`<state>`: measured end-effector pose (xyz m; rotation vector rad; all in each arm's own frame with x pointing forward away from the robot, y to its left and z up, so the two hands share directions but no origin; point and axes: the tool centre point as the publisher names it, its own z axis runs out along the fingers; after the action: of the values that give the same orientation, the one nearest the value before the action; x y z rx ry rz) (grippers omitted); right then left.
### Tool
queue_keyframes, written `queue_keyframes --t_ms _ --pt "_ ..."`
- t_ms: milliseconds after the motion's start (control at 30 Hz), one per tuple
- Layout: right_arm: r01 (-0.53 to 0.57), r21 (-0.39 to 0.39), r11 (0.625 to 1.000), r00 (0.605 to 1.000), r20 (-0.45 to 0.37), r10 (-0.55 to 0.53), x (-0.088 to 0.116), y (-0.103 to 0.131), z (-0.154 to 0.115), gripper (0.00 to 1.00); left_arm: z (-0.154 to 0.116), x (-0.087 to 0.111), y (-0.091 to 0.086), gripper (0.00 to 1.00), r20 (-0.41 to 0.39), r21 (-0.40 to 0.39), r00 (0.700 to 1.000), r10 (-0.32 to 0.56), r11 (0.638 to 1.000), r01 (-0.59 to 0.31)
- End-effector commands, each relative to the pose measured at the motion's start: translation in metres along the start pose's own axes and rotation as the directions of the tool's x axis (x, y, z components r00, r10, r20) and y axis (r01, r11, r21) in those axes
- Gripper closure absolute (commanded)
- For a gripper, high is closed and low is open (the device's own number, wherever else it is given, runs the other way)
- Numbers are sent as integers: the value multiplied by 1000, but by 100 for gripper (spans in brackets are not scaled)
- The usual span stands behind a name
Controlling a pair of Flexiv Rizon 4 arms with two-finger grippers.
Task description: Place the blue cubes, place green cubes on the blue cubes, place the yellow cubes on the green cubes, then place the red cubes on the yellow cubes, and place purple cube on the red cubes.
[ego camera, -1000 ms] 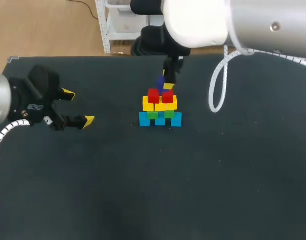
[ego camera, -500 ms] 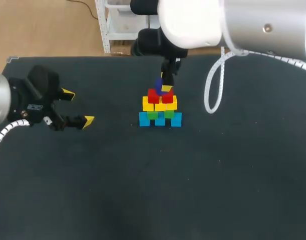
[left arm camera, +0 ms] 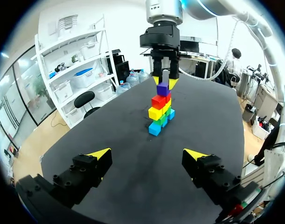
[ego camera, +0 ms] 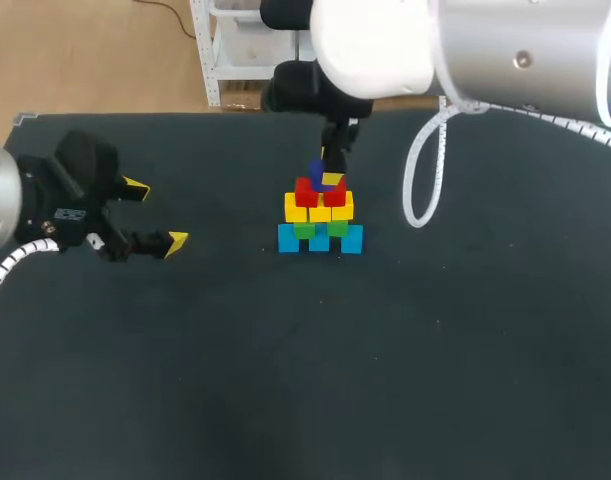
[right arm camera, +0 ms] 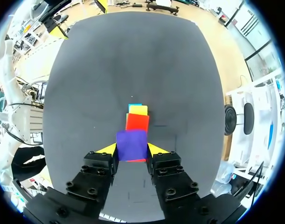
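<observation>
R end effector (right arm camera: 131, 150) grips purple cube (right arm camera: 131, 143) btwn its fingers, right above red cubes (right arm camera: 137, 122); L end effector (left arm camera: 147, 154) wide open, empty.

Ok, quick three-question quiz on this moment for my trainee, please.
1. True or false: the left gripper holds a cube.
2. Which colour lies directly under the red cubes? A blue, B green, C yellow.
3. Fill in: the right gripper is shut on the ____ cube.
Key: 1 false, it is open and empty. 2 C, the yellow cubes. 3 purple; the purple cube sits between its fingers.
</observation>
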<state>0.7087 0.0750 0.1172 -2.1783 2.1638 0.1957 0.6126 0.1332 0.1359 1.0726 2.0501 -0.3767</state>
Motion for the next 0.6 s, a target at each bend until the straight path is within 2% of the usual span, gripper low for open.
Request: queue_keyframes --t_ms 33,600 --pt "-1 -5 1000 1000 -2 1 -1 -3 0 100 2 -3 -1 0 -14 -8 1000 -2 1000 2" --pt "4 -14 1000 1000 -7 -4 -2 -2 2 100 2 -3 -1 0 -14 -8 1000 -2 1000 2"
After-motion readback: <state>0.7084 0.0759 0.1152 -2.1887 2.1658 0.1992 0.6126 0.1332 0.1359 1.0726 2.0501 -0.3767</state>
